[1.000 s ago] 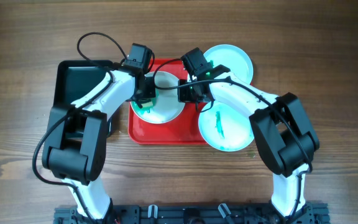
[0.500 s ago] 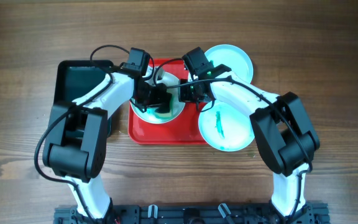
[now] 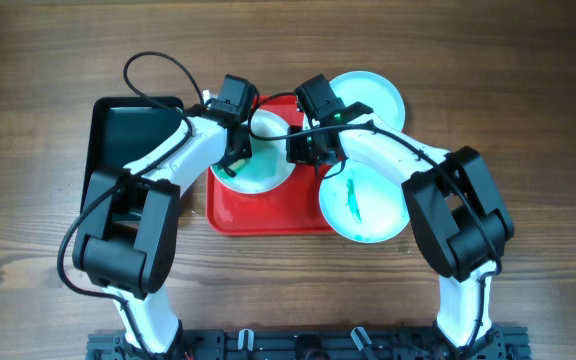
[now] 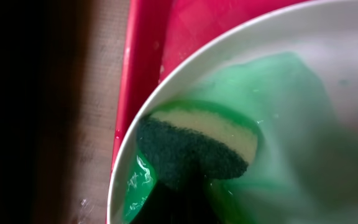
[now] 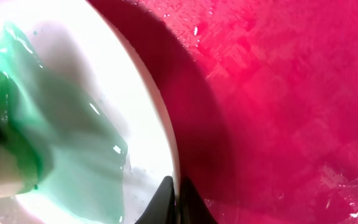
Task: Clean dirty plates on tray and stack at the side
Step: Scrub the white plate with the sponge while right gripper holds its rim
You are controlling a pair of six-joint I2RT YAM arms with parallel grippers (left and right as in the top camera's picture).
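the left hand (image 3: 235,160) pinches a green sponge (image 4: 197,146) against the smeared white plate (image 3: 268,175) on the red tray (image 3: 268,215). the right hand (image 5: 174,198) pinches that plate's rim (a smeared turquoise plate (image 3: 373,215) overlaps the tray's right edge).

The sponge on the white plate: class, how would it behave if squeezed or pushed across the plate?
Probably soft: the sponge shows a pale foam layer over a dark scrubbing layer. It likely slides easily, since wet green film coats the plate. It looks small beside the plate, so probably light.
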